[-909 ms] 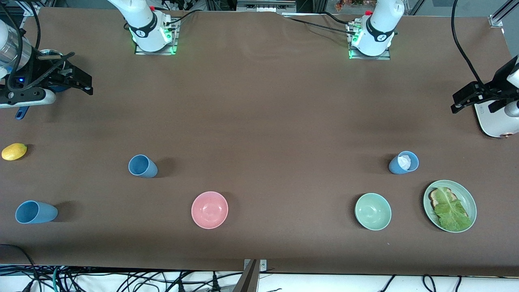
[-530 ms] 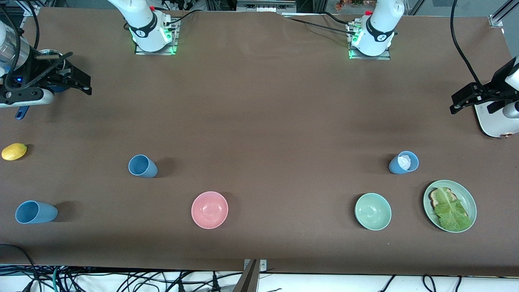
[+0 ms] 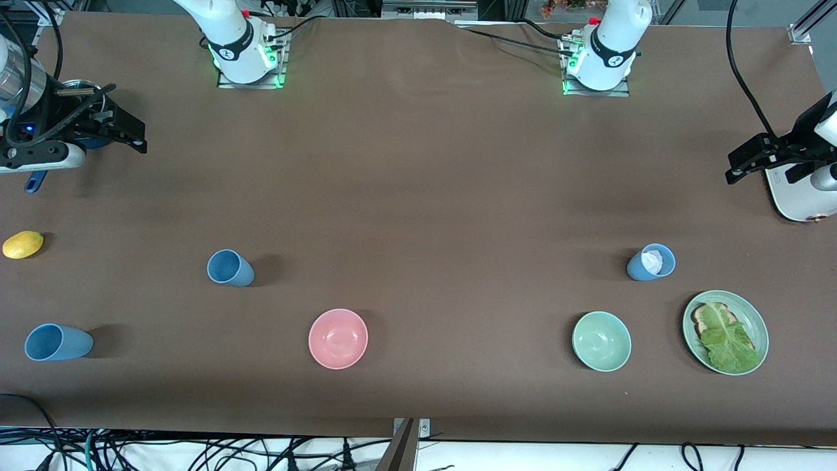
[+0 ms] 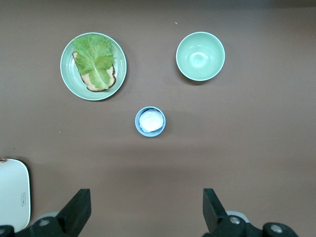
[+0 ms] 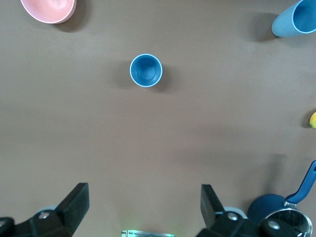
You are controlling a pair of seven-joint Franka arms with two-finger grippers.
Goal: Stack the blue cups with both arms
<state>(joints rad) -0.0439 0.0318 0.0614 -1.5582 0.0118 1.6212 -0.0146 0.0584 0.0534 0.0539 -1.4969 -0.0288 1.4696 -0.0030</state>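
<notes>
Three light-blue cups stand apart on the brown table. One cup [image 3: 229, 268] [image 5: 146, 70] is toward the right arm's end. A second cup [image 3: 55, 342] [image 5: 295, 19] is nearer the front camera, by the table's end. A third cup [image 3: 651, 262] [image 4: 150, 121], with something white inside, is toward the left arm's end. My right gripper [image 3: 134, 134] [image 5: 144, 210] hangs open and empty, high over the table's end. My left gripper [image 3: 737, 169] [image 4: 146, 212] hangs open and empty, high over the other end.
A pink bowl [image 3: 338, 338] and a pale green bowl [image 3: 601, 341] sit near the front edge. A green plate [image 3: 747, 311] holds toast and lettuce. A lemon [image 3: 23, 244], a blue-handled pot [image 5: 269, 210] and a white board [image 3: 794, 199] lie at the table's ends.
Both grippers have barely moved. The cups and bowls have not moved.
</notes>
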